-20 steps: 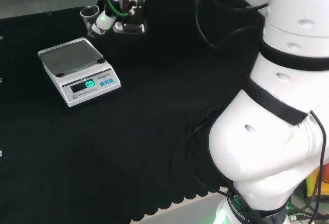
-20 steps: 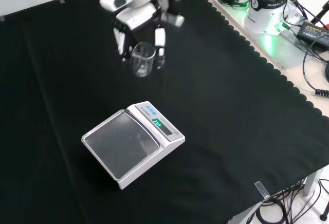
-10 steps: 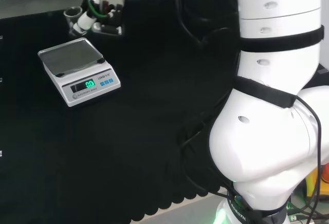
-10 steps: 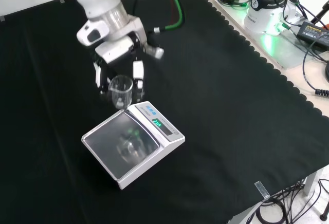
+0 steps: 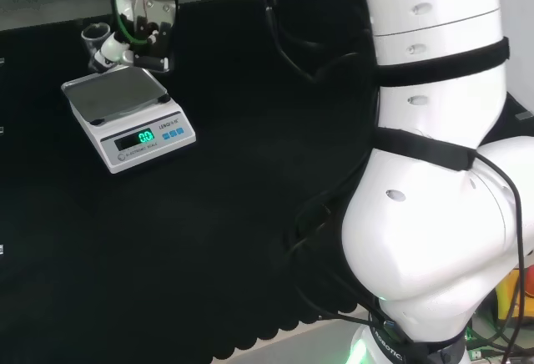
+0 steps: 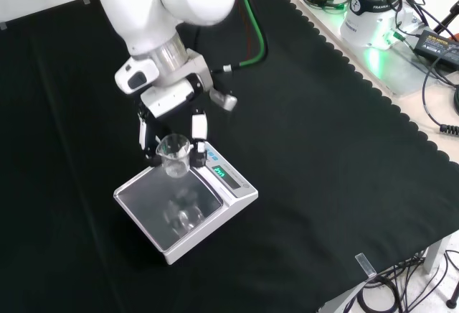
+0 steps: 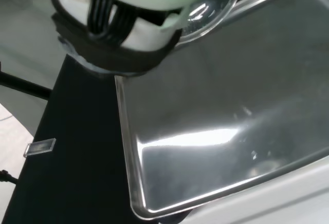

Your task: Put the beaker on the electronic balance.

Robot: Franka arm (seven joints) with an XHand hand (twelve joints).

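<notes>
Your robot hand (image 6: 174, 123) hangs over the back edge of the scale (image 6: 185, 209), its fingers (image 6: 199, 128) curled round a clear glass beaker (image 6: 174, 156) and holding it upright, mouth up. In the front view the beaker sits between the fingers, just above the far corner of the scale's steel pan (image 6: 168, 202), and a pale reflection of the glass shows on the metal beneath it. You cannot tell from that view whether the base touches the pan; it looks a little above it. In the head view the hand (image 5: 138, 34) and the beaker (image 5: 96, 38) stand at the far side of the scale (image 5: 127, 113), whose green display is lit. The wrist view looks past a blurred white part of the hand (image 7: 123, 16) onto the pan (image 7: 221, 121), with the beaker's round base (image 7: 213, 3) near its edge.

The beaker stands vertical below the palm, and the pan's middle lies down and toward the front camera. By that reading, the carry is nearly done; lowering and release remain. Set it off-centre and it may tip at the rim.
</notes>
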